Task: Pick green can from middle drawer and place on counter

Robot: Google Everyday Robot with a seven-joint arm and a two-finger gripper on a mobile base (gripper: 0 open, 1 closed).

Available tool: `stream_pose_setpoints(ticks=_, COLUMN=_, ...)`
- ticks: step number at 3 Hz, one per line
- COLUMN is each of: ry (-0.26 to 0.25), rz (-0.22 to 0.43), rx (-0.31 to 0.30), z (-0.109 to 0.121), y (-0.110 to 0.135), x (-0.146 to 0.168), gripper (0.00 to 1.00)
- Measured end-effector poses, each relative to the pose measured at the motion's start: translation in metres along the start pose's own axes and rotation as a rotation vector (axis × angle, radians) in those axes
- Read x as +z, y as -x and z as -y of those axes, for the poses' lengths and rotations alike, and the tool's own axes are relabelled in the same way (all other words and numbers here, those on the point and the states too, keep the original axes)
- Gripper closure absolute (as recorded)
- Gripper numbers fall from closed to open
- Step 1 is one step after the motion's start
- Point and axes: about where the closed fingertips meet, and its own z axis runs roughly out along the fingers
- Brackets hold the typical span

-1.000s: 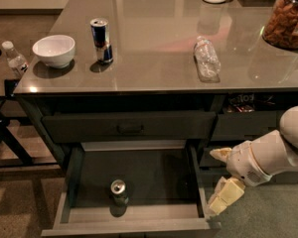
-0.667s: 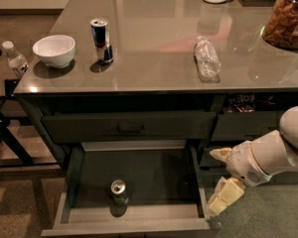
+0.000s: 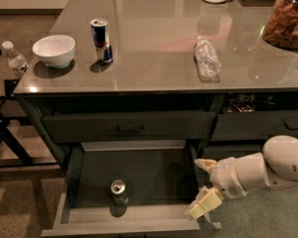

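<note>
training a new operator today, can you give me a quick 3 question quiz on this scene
1. True or false: the green can stands on the counter.
2. Where is the gripper?
A. above the counter
B. low, by the right side of the open middle drawer
C. shut on the green can
3. Short answer: what lies on its side on the counter?

Key
1. False. It stands upright on the drawer floor, near the front.
2. B. Its fingers are spread, apart from the can.
3. The clear plastic bottle.
</note>
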Motion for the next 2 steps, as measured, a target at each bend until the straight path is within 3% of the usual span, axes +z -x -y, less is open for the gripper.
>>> stream_pose_setpoints(ticks=1, ry=0.029, rz=0.083, rx=0.034, z=0.0052, y=-0.0045, x=0.0211, gripper=0.0)
stream_pose_setpoints(ticks=2, ry=0.039, rz=0.091, rx=0.042, z=0.005, y=-0.0068, x=0.0251, gripper=0.0)
